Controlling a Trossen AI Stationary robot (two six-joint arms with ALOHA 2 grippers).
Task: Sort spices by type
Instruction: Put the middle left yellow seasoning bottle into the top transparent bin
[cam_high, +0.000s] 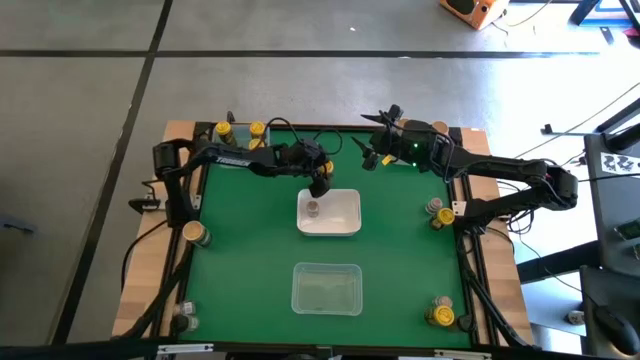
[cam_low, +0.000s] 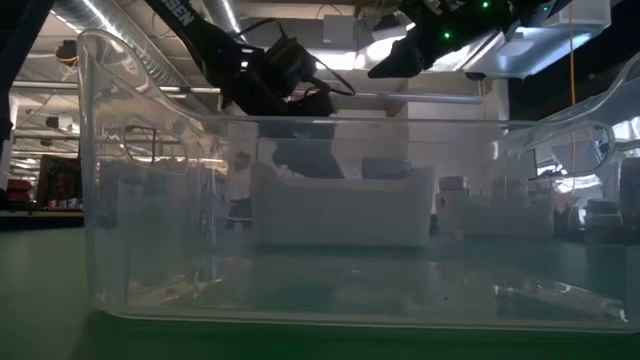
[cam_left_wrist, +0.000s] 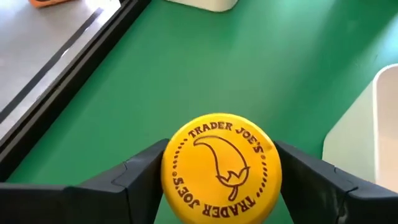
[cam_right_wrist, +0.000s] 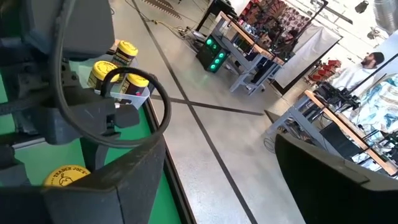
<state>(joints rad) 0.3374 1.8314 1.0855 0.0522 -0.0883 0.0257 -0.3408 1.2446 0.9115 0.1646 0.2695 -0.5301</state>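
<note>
My left gripper (cam_high: 320, 186) (cam_left_wrist: 221, 186) stands at the white bin's (cam_high: 345, 226) far-left edge, shut on a yellow-lidded spice jar (cam_left_wrist: 221, 168). That lid (cam_right_wrist: 65, 177) also shows in the right wrist view. One grey-brown-lidded jar (cam_high: 313, 208) stands inside the white bin. My right gripper (cam_high: 370, 157) (cam_right_wrist: 217, 186) hangs open and raised over the far middle of the table, touching nothing. Other jars stand along the green mat's edges: three yellow-lidded ones (cam_high: 240, 130) in a clear bin at the far left, a tan one (cam_high: 195, 233) on the left, and pairs on the right (cam_high: 437, 212) and near right (cam_high: 440, 314). My left gripper pinches the yellow-lidded jar by its lid's rim (cam_left_wrist: 171, 163) between its two fingers (cam_left_wrist: 127, 180). The fingers come from above, pointing down, one on each side of the lid. The jar is upright with its lid facing up. Whether it is lifted clear of the green mat cannot be told.
A clear plastic bin (cam_high: 326, 288) sits near the table's near edge and fills the low view (cam_low: 330, 230). A grey-lidded jar (cam_high: 185, 318) stands at the near left corner. Bare green mat (cam_high: 240, 250) lies left and right of the bins. A person (cam_right_wrist: 367, 68) stands in the room beyond.
</note>
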